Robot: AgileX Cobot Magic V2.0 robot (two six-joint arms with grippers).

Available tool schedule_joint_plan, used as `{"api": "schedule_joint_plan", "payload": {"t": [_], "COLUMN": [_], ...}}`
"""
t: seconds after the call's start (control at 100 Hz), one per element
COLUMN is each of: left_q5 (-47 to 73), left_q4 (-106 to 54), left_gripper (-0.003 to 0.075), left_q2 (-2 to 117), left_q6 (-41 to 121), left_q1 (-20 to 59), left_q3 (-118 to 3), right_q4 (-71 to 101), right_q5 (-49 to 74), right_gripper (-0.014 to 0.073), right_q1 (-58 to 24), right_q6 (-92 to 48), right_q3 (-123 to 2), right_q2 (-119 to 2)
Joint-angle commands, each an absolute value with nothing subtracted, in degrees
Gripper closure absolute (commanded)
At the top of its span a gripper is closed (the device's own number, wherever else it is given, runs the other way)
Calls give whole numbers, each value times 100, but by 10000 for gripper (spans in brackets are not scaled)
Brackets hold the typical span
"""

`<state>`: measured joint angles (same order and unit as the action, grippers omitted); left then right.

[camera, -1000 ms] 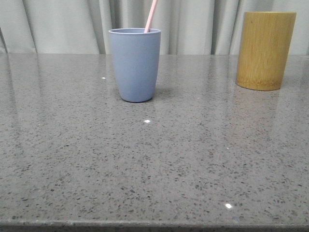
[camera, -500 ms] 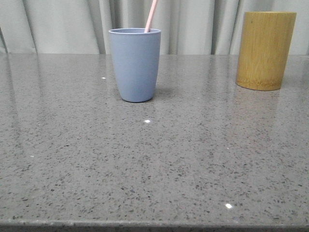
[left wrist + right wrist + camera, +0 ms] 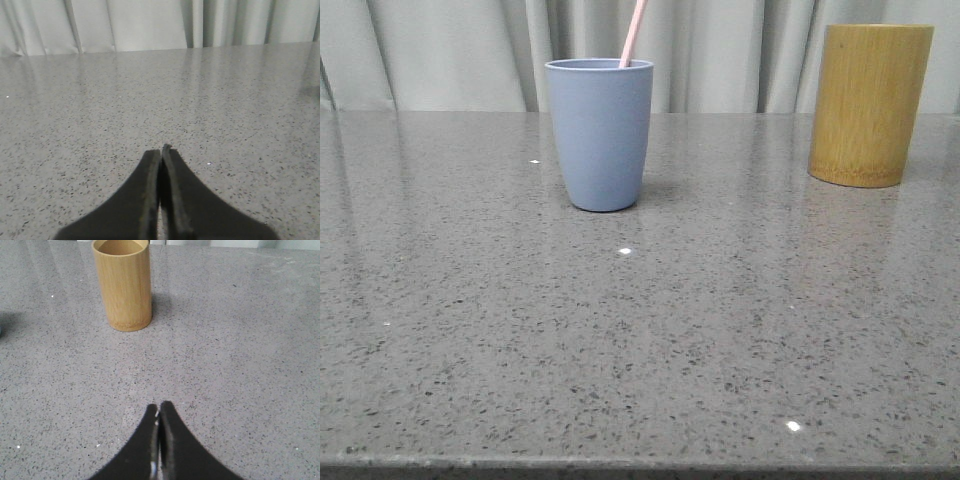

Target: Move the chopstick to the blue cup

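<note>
The blue cup [image 3: 599, 134] stands upright on the grey table, left of centre in the front view. A pale pink chopstick [image 3: 634, 32] leans out of it to the right; only its upper end shows. Neither arm shows in the front view. My left gripper [image 3: 161, 150] is shut and empty, low over bare table. My right gripper [image 3: 159, 406] is shut and empty, with the bamboo cup some way ahead of it.
A taller yellow-brown bamboo cylinder [image 3: 868, 104] stands at the back right; the right wrist view [image 3: 122, 283] shows its open top, with nothing sticking out. The grey speckled table [image 3: 640, 330] ends at a pale curtain [image 3: 450, 50] behind.
</note>
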<state>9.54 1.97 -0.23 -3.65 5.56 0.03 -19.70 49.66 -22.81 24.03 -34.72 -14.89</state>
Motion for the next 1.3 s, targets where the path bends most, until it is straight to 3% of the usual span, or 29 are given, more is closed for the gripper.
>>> {"api": "schedule_joint_plan", "payload": {"t": [0.0,1.289], "left_q5": [404,242], "left_q4": [164,139], "left_gripper": [739,739], "left_q2": [-223,-223], "left_q6": [-442,-442], "left_q1": [666,644], "left_q3": [20,64], "right_q4": [-2145,-2145], "right_q5": [4570,4575], "right_gripper": [661,661], "right_q1": [-2237,-2237], "right_q6": [2406,2406], "right_q3": [-3596,-3596], "right_q2": [-1552,-1552]}}
